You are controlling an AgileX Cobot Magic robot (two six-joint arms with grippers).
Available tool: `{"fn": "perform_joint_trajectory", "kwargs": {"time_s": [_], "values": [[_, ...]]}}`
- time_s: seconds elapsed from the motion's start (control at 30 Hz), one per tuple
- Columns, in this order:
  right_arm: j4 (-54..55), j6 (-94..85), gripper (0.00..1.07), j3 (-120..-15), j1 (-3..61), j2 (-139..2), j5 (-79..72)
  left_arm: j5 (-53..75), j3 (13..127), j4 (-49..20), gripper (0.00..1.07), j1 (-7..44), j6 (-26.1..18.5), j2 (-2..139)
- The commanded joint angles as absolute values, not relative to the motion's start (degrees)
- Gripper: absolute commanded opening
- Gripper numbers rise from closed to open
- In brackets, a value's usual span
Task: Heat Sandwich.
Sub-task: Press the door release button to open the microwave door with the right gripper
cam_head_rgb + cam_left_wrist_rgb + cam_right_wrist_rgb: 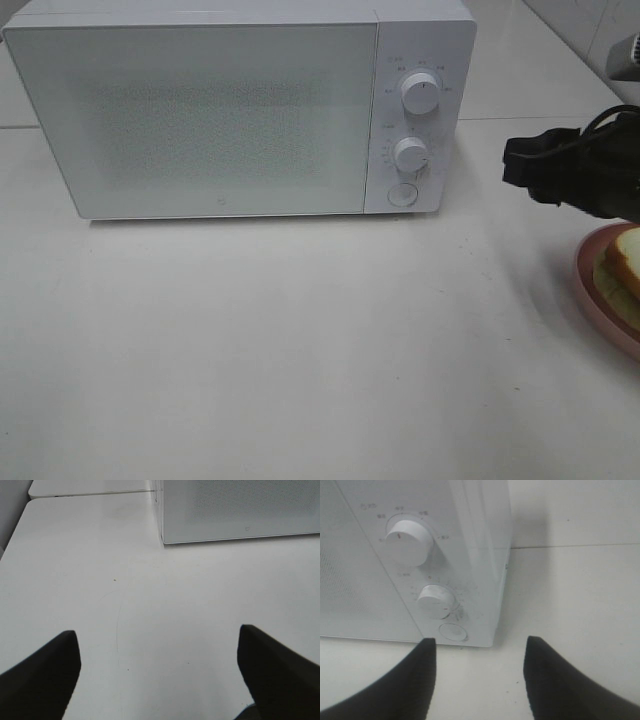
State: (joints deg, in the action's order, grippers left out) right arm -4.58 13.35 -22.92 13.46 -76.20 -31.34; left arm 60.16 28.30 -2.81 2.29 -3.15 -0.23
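Observation:
The sandwich point(626, 258), pale bread with a brown crust, lies on a pink plate point(592, 278) at the table's right edge, partly cut off by the frame. My right gripper point(514, 168) hovers above and behind the plate, pointing left toward the microwave point(220, 110). In the right wrist view it point(480, 647) is open with nothing between its fingers, facing the round door button point(453, 631). The microwave door is closed. In the left wrist view my left gripper point(157, 631) stands wide open over bare table, near the microwave's front corner point(165, 539).
The microwave's control panel has an upper knob point(421, 92), a lower knob point(410, 155) and a round button point(402, 194). A white table point(300, 340) stretches in front. A tiled wall rises at the back right.

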Motion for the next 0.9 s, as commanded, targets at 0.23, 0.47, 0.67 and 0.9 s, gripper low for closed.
{"fn": "perform_joint_trajectory", "kwargs": {"time_s": [0.23,0.47,0.67,0.9], "values": [[-5.0,19.9,0.24,-22.8,17.9,-84.3,-40.5,59.5,28.1,-2.9,0.79,2.3,-3.1,-1.5],[-5.1,33.6,0.12,-22.8,20.2,-94.2,-51.2,59.5,28.1,-2.9,0.79,2.3,-3.1,-1.5],[-5.4,41.8,0.00,-23.9,20.2,-100.6,-55.2,59.5,28.1,-2.9,0.79,2.3,-3.1,-1.5],[-5.7,50.9,0.00,-27.7,20.2,-105.1,-55.0,59.5,28.1,-2.9,0.79,2.3,-3.1,-1.5]]}}
